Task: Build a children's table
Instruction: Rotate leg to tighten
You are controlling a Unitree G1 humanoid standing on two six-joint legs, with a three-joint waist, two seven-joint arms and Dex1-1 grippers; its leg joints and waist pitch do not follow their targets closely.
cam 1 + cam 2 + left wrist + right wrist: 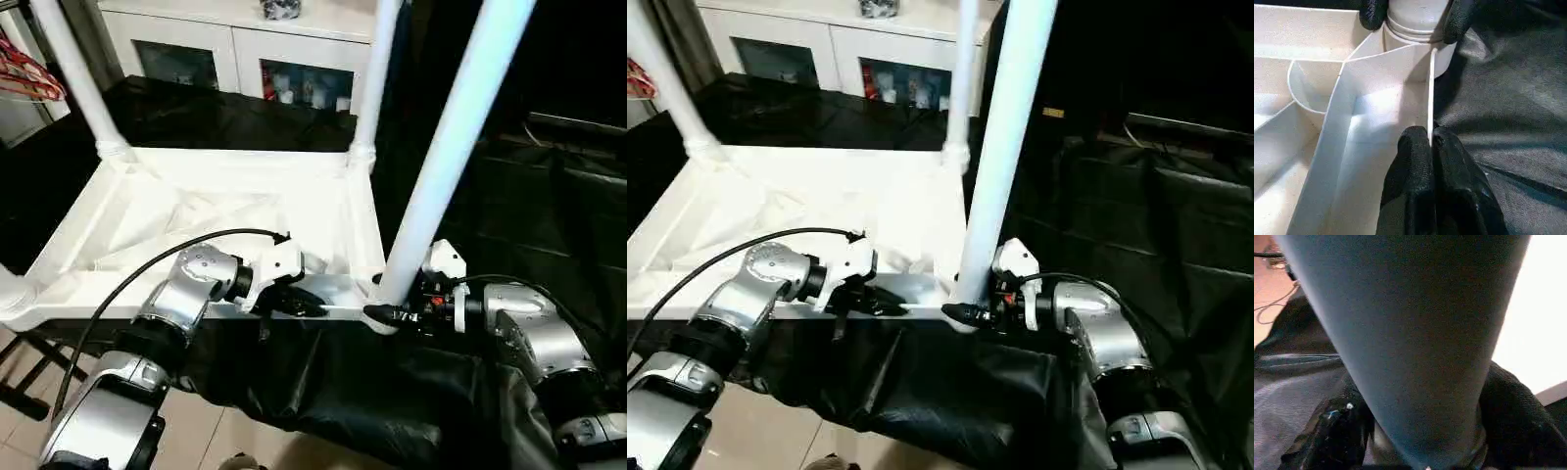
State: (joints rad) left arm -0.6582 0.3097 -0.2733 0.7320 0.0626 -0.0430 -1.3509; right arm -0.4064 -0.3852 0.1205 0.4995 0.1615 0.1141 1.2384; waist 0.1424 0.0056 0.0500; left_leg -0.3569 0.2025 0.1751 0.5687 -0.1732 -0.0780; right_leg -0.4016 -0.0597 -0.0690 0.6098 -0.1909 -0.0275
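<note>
Overhead, one upturned table top [211, 220] on black sheeting [343, 387] carries three visible legs [460, 127], while the left wrist view shows the left gripper [1431, 147] pinched shut on the rim, and the right gripper [392, 315] straddles the leg base at 5 o'clock.

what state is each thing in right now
table top: upside down, ribbed underside up
near right leg: upright in its corner socket
far legs: upright in their sockets
left end effector: shut on the table top's rim
right end effector: fingers around the near right leg's base
</note>
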